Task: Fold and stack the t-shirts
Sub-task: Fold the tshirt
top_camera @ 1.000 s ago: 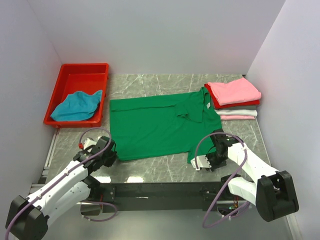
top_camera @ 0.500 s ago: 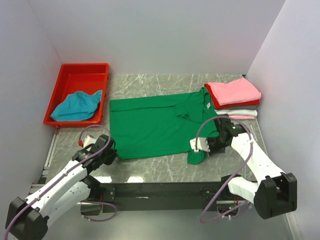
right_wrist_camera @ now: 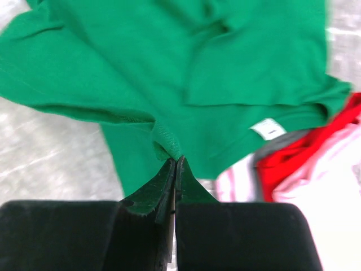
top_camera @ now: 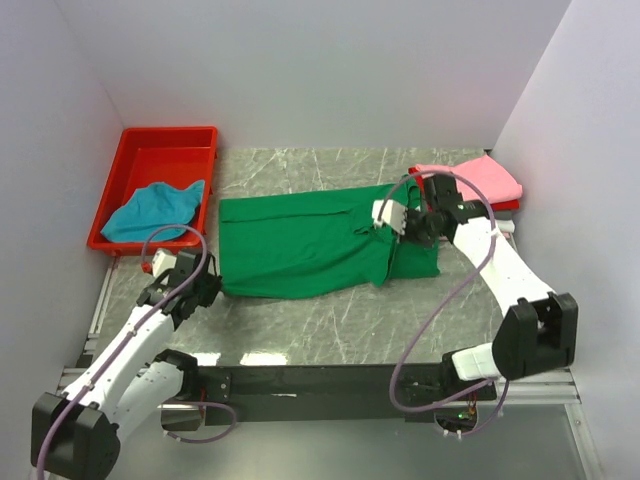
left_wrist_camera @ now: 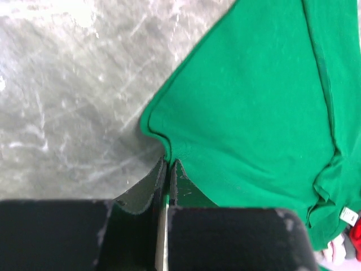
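Top external view: I see the green t-shirt lying along the middle of the bench, its right end doubled over on itself.
Left arm: reaches to the near-left corner of the green t-shirt.
Left jaws: clenched on the hem of that corner. On the left wrist view both fingers are pressed together with the green edge pinched between them, and the cloth puckers at the pinch.
Right arm: stretched out over the right end of the green t-shirt.
Right jaws: clenched on a pinch of green cloth. On the right wrist view the fingers meet on a ridge of fabric that is drawn up from the layer beneath.
Neck label: small and white, lying at the green t-shirt's collar end, just beside the stack.
Stack: sits at the far-right of the bench, with the pink t-shirt on top, the red t-shirt under it and a pale t-shirt lower down. The right arm hides part of it from above. The green collar end touches the stack's near edge.
Red tray: stands at the far-left of the bench, well apart from the stack.
Teal-blue t-shirt: crumpled inside the tray at its near end.
Bench surface: grey marble pattern, bare between the green t-shirt and the arm bases.
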Controlling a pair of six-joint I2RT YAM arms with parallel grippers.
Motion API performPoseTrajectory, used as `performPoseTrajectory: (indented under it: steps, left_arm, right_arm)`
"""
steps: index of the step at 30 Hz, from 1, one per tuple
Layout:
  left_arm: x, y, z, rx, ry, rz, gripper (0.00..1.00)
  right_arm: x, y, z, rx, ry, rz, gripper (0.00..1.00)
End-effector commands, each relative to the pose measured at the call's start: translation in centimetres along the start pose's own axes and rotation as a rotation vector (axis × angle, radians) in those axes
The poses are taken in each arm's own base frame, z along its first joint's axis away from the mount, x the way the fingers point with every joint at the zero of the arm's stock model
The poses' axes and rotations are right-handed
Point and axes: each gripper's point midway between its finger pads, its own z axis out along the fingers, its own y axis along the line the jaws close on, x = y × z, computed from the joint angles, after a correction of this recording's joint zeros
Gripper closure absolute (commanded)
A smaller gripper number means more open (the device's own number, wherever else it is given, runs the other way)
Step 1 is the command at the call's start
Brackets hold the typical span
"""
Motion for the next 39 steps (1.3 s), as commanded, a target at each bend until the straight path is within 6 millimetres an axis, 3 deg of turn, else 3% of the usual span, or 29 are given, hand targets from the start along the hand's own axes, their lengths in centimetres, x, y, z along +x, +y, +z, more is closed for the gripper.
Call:
performPoseTrajectory:
  steps: [1,8,14,21,32,39]
  left_arm:
    - [-1.5,-2.5,-0.1,0.07,-0.021,0.03,1.0]
    - [-1.5,-3.2,1.4,0.07,0.016,0.054,1.0]
    - [0.4,-2.9,2.3,0.074,0.103,0.102,1.0]
    - [2.6,-2.5,2.7,0.079,0.214,0.145,1.0]
    - [2.6,-0.8,0.0,0.038,0.228,0.047,1.0]
    - [3.2,-1.0,0.2,0.01,0.263,-0.016,0.99]
  right_arm:
    - [-0.8,-4.4,-0.1,0.111,-0.014,0.084,1.0]
    - [-1.4,-8.7,-0.3,0.177,-0.017,0.132,1.0]
    - [-1.3,-9.8,-1.5,0.204,-0.031,0.135,1.0]
    - [-0.8,-10.1,-2.1,0.216,-0.023,0.14,1.0]
    - [1.0,-10.4,-2.8,0.227,-0.002,0.159,1.0]
    - [0.5,-8.9,-1.5,0.142,-0.036,0.146,1.0]
